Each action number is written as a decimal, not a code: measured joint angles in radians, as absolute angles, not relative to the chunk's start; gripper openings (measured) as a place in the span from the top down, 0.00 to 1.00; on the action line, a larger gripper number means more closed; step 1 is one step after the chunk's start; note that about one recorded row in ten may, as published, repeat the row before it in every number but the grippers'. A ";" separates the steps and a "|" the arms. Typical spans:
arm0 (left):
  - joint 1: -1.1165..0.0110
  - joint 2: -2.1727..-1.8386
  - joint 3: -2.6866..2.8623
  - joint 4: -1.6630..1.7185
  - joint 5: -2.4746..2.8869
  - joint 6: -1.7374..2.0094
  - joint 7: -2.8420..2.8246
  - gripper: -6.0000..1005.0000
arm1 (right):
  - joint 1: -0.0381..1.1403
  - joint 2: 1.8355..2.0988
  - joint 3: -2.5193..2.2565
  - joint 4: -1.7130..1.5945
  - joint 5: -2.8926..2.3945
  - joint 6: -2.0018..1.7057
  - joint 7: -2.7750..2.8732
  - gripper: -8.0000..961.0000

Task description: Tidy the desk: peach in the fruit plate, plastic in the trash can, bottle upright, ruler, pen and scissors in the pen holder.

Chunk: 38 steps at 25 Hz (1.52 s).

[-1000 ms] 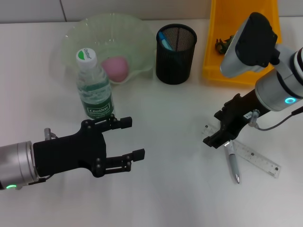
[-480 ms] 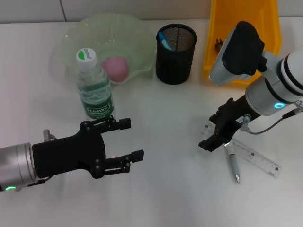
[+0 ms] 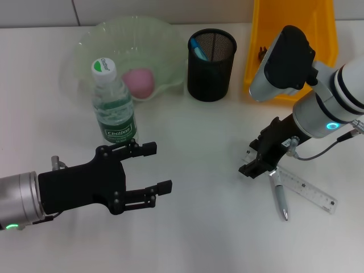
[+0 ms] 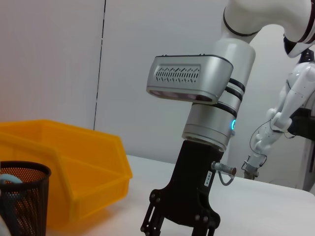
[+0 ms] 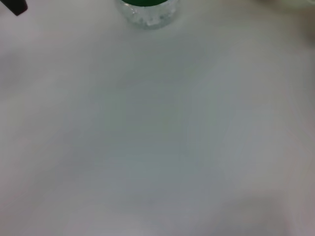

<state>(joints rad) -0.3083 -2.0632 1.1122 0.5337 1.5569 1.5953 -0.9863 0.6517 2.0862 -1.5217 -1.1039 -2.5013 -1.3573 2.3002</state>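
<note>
The bottle (image 3: pixel 114 105) stands upright with a white cap, just behind my left gripper (image 3: pixel 156 168), which hovers open and empty. A pink peach (image 3: pixel 139 81) lies in the pale green fruit plate (image 3: pixel 91 42). The black mesh pen holder (image 3: pixel 211 62) has a blue item in it that I cannot identify. My right gripper (image 3: pixel 257 166) is low over the left end of the clear ruler (image 3: pixel 307 189) and the top of the silver pen (image 3: pixel 280 198); its fingers (image 4: pixel 149 222) look spread. The scissors are not in view. A small dark thing (image 3: pixel 262 53) lies in the yellow trash can (image 3: pixel 293 23).
The right arm's grey wrist housing (image 3: pixel 284 57) hangs over the trash can's front wall. The bottle's base (image 5: pixel 147 11) shows in the right wrist view above bare white table. The trash can (image 4: pixel 74 162) and pen holder (image 4: pixel 22 196) stand close together.
My right arm has shifted slightly left and settled over the ruler's end and the pen. The left arm, bottle, pen and ruler have not moved.
</note>
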 joint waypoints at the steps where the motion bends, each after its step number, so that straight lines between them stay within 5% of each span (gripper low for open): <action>1: -0.308 -2.063 1.112 0.534 1.557 1.595 -0.986 0.20 | 0.654 2.086 -1.522 -1.099 -2.501 -1.356 2.301 0.29; 15: -0.305 -2.063 1.112 0.534 1.557 1.595 -0.986 0.20 | 0.667 2.085 -1.532 -1.090 -2.505 -1.350 2.325 0.37; 21: -0.305 -2.063 1.111 0.534 1.557 1.595 -0.986 0.20 | 0.664 2.085 -1.524 -1.094 -2.506 -1.342 2.325 0.59; 31: -0.306 -2.063 1.104 0.534 1.557 1.599 -0.986 0.20 | 0.547 2.084 -1.391 -1.506 -2.434 -1.354 2.379 0.60; 38: -0.312 -2.063 1.104 0.534 1.557 1.597 -0.985 0.20 | 0.465 2.082 -1.275 -1.573 -2.030 -1.039 2.128 0.60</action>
<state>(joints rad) -0.3123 -2.0632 1.1044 0.5340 1.5570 1.5968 -0.9845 0.4647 2.0817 -1.2750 -1.5726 -2.0300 -1.0393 2.1278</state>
